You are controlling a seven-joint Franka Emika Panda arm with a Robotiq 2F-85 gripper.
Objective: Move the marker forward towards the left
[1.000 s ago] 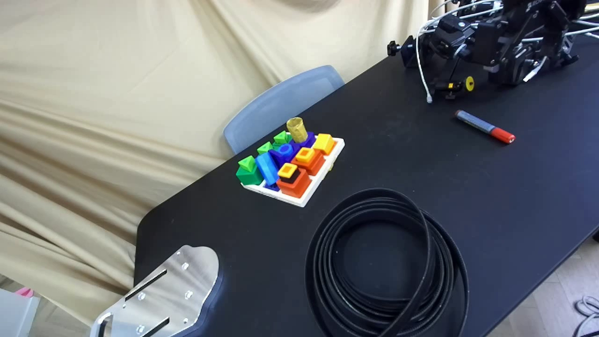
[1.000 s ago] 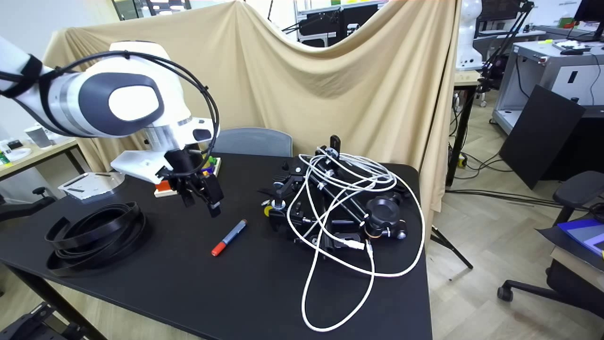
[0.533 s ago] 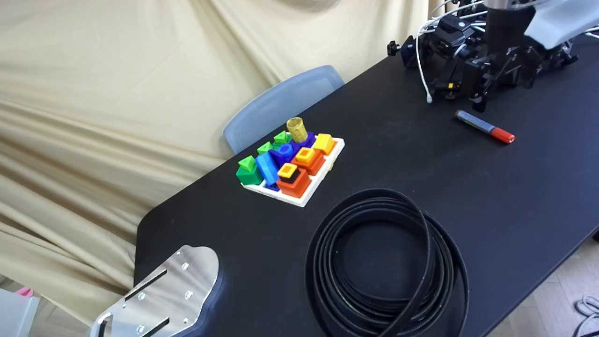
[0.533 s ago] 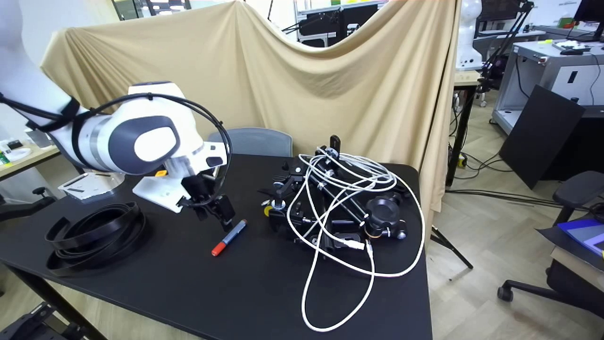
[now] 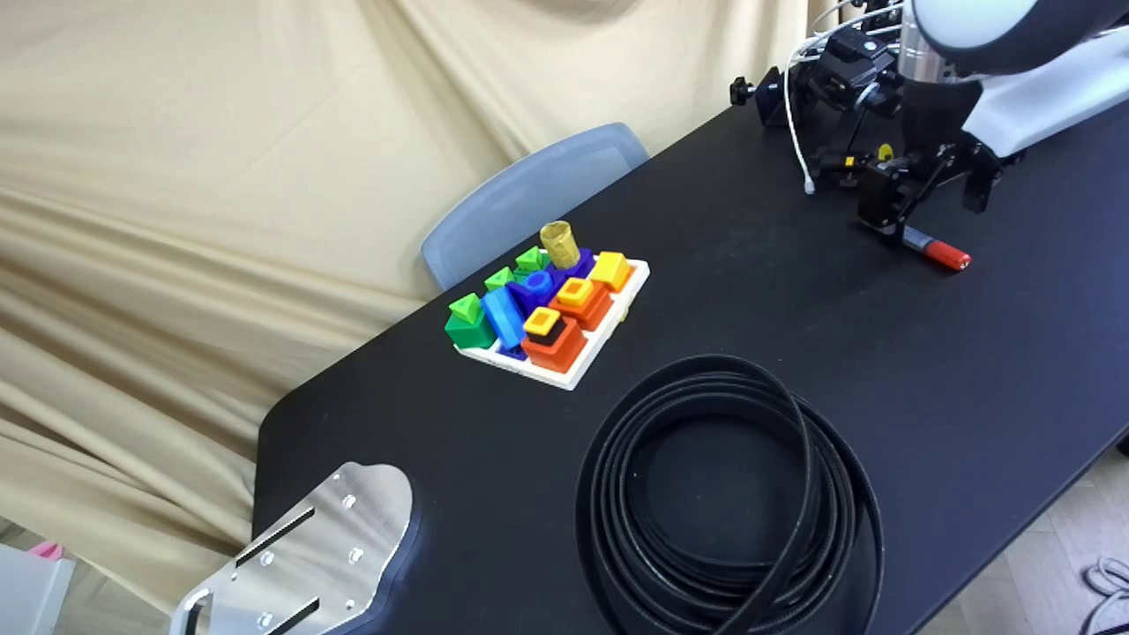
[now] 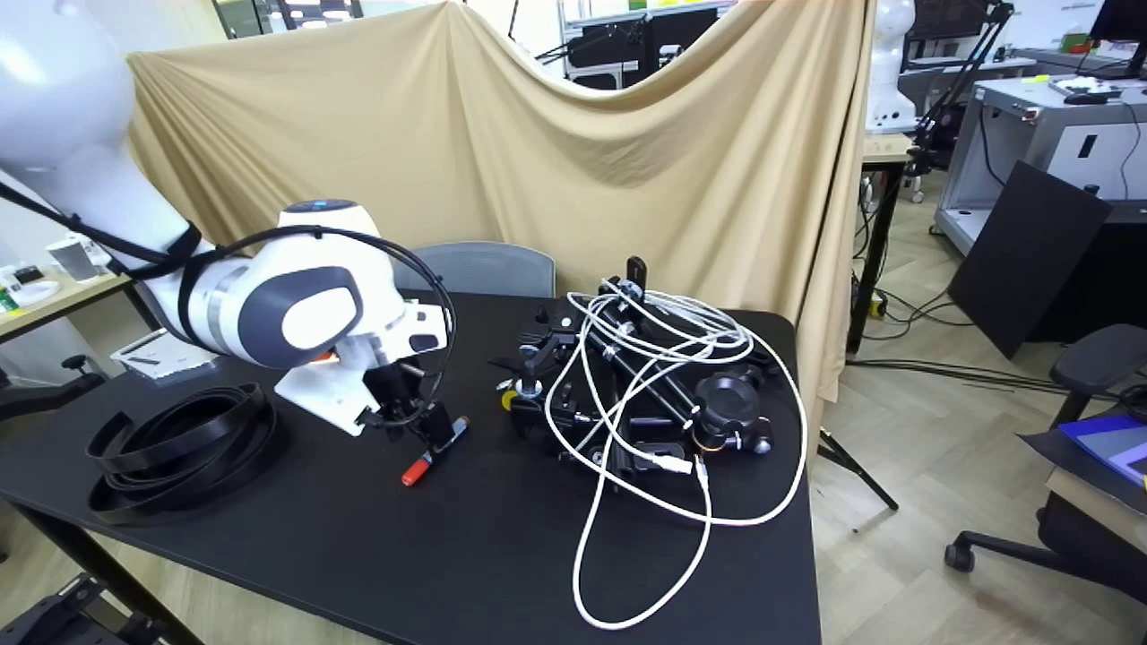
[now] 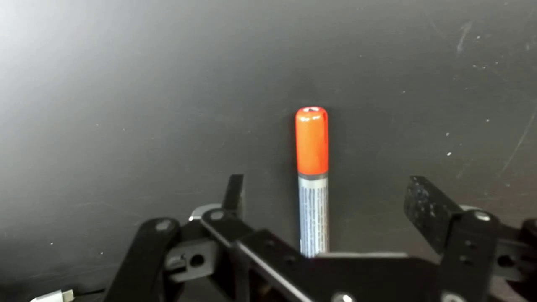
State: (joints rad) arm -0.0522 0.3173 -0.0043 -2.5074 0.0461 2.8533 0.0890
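We judge this to be the grasping step, with the move forward and left not yet begun. Our hand [image 7: 324, 188] is at the slim red-capped plastic marker [image 7: 313, 182], which lies on its side on the smooth black table [image 6: 538, 555], near the heap of black jointed hardware [image 6: 728, 403]. The fingers [image 7: 428, 209] stand apart, one on each side of the grey-blue barrel [image 7: 314, 218], with table showing in both gaps, so we hold nothing. Whether the tips touch the table we cannot tell. The next move, we think, is to settle low enough and close evenly across the barrel. In the wrist view the marker's long axis runs nearly straight up, about square to the fingers' closing line, its red cap [image 7: 312, 140] pointing away from the hand's body. In an exterior view the cap [image 6: 417, 471] points toward the lower left.
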